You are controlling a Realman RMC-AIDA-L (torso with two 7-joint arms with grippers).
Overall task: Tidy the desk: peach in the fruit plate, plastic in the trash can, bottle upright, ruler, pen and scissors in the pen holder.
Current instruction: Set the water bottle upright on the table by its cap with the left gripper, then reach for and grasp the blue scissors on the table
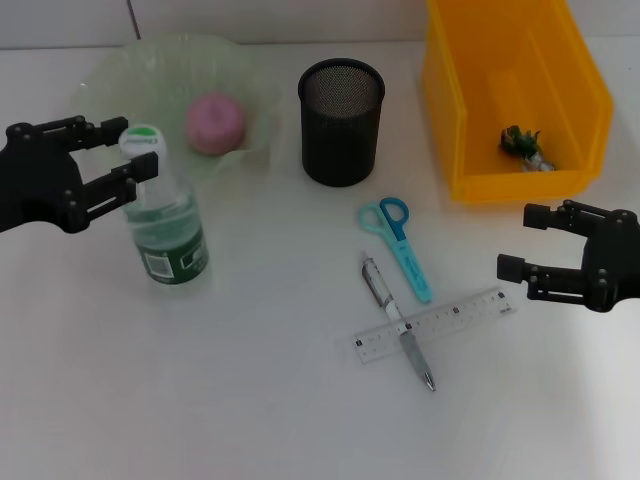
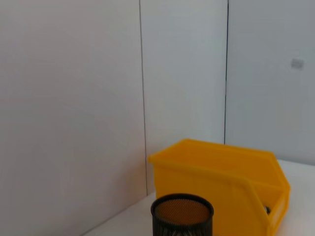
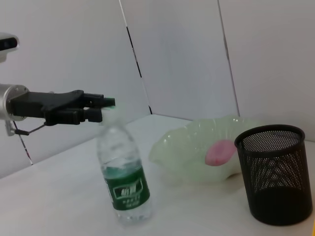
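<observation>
The bottle (image 1: pixel 165 225) stands upright at the left of the desk (image 1: pixel 250 400). My left gripper (image 1: pixel 141 145) is partly closed, one finger on each side of its white-and-green cap. The peach (image 1: pixel 215 122) lies in the fruit plate (image 1: pixel 130 70). In the middle, the scissors (image 1: pixel 397 245), the pen (image 1: pixel 398 320) and the ruler (image 1: pixel 435 323) lie flat, the pen across the ruler. Behind them the pen holder (image 1: pixel 341 120) is empty. A crumpled piece of plastic (image 1: pixel 522 145) lies in the trash can (image 1: pixel 450 120). My right gripper (image 1: pixel 515 240) is open, right of the ruler.
The right wrist view shows the bottle (image 3: pixel 123 182), the left gripper (image 3: pixel 96 108) at its cap, the fruit plate (image 3: pixel 187 147) with the peach (image 3: pixel 220 151) and the pen holder (image 3: pixel 275 172). The left wrist view shows the trash can (image 2: pixel 221 172) behind the pen holder (image 2: pixel 182 216).
</observation>
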